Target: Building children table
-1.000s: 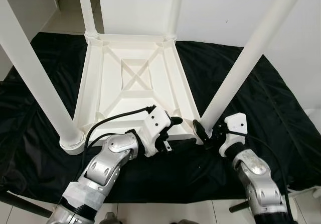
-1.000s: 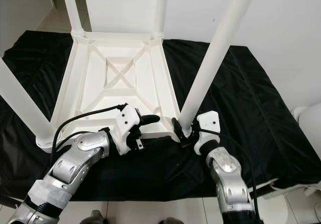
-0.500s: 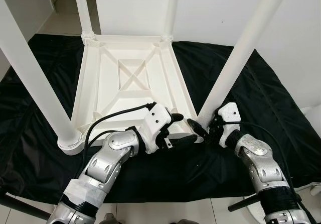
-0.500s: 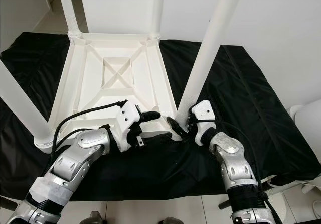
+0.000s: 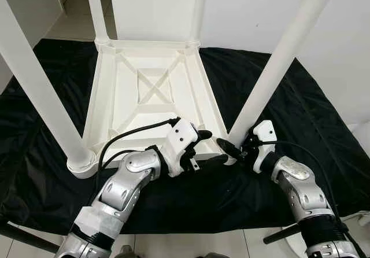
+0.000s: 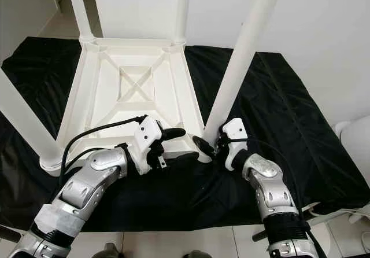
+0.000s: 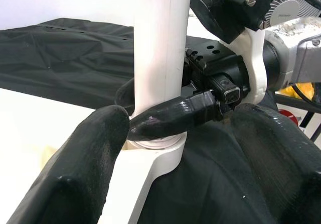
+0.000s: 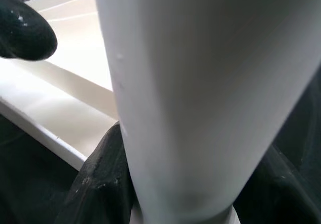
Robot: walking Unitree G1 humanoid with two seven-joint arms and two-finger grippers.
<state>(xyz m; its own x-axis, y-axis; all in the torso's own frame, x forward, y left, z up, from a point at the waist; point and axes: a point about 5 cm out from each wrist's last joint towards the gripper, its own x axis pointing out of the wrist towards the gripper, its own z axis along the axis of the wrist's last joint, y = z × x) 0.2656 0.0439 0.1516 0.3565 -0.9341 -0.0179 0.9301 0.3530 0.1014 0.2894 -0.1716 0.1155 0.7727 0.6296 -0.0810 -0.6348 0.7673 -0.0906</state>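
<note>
A white children's table (image 5: 153,96) lies upside down on a black cloth, its legs pointing up. My right gripper (image 5: 234,150) is shut on the near right table leg (image 5: 277,67) just above its socket. One of its black fingers (image 7: 160,121) curls round the leg (image 7: 160,48), and the leg (image 8: 200,83) sits tight between both dark fingers in the right wrist view. My left gripper (image 5: 205,148) is open beside it at the same corner. One finger (image 7: 75,179) lies over the table's near rim and the other hangs above the cloth outside.
The near left leg (image 5: 34,84) and the two far legs (image 5: 95,9) stand upright in their sockets. The black cloth (image 5: 312,113) covers a raised surface under the table. A white wall stands behind, and a dark stand leg (image 5: 23,238) lies at the bottom left.
My right wrist has drawn in closer to the leg's base and turned a little around it. The left gripper stays at the corner rim.
</note>
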